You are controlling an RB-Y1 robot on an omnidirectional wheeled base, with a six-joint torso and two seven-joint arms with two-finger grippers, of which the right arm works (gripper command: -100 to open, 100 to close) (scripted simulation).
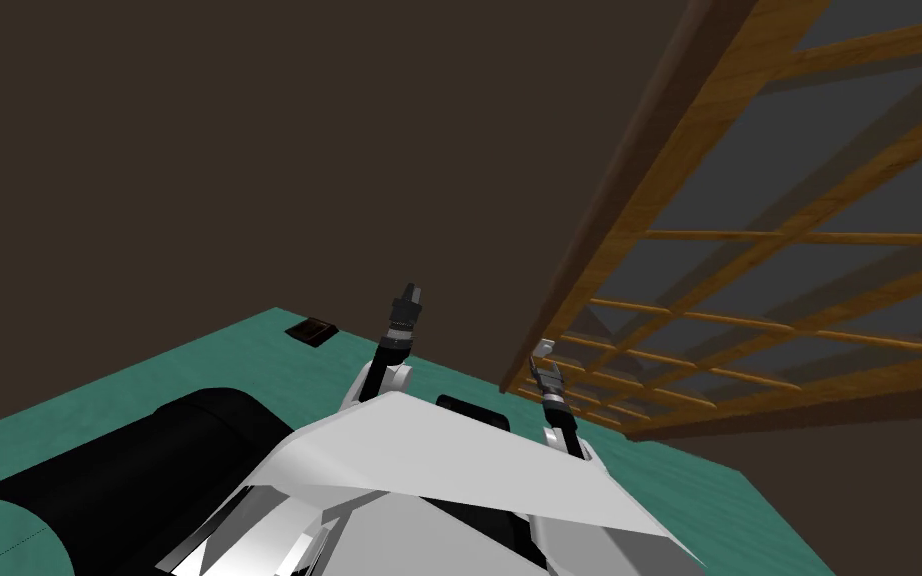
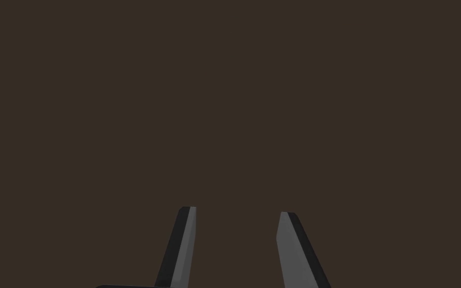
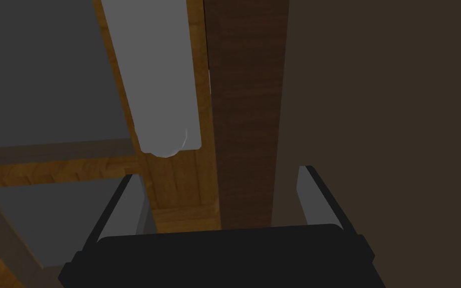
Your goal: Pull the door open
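Note:
The door is a wooden lattice with grey panes, standing to my right. Its light grey handle is a long bar with a rounded end fixed on the wooden stile. A dark brown jamb runs beside the stile. My right gripper is open just short of the handle's end, with the stile and jamb between its fingers and nothing held. It also shows small at the door's edge. My left gripper is open before the dark brown wall, raised ahead of me.
A teal floor spreads below. A small dark square object lies on it near the wall. The brown wall stands close in front and the door close to the right.

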